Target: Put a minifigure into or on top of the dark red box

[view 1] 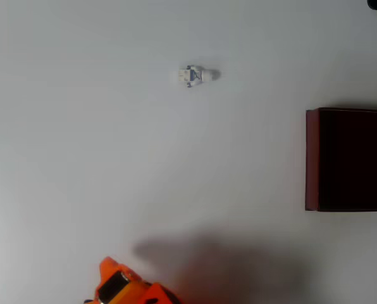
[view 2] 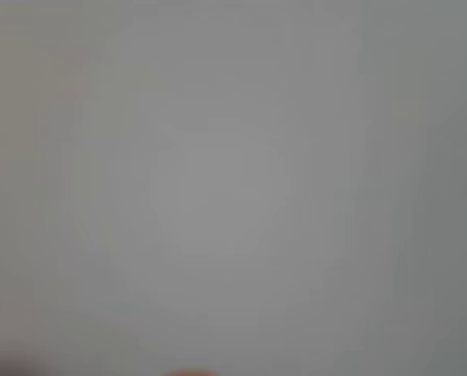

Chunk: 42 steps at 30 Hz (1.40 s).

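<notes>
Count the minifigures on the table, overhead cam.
1. The minifigure lies on the white table, upper centre in the overhead view, well left of the dark red box. The box's dark inside could hide others.

Minifig (view 1: 197,75) lies well left of box (view 1: 312,158).
</notes>
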Motion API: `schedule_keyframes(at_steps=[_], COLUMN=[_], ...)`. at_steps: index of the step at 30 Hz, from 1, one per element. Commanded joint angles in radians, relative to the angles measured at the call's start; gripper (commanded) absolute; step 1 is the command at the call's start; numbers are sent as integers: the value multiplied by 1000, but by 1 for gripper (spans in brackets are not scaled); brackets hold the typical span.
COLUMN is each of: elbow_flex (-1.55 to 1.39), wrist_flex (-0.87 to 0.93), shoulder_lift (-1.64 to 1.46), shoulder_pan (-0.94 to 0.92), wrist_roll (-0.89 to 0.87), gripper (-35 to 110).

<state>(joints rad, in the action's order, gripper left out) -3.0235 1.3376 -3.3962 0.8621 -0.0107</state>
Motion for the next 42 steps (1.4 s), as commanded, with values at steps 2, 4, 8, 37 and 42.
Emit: schedule_keyframes(at_steps=[2, 4, 8, 37, 42], elbow_flex=[9, 9, 9, 8, 15], wrist_flex=[21, 21, 21, 15, 0], shoulder_lift=[-11, -11, -11, -14, -11], shoulder_pan=[9, 11, 11, -60, -126], wrist_roll=[-12, -12, -12, -103, -132], gripper=[0, 0, 0, 0, 0])
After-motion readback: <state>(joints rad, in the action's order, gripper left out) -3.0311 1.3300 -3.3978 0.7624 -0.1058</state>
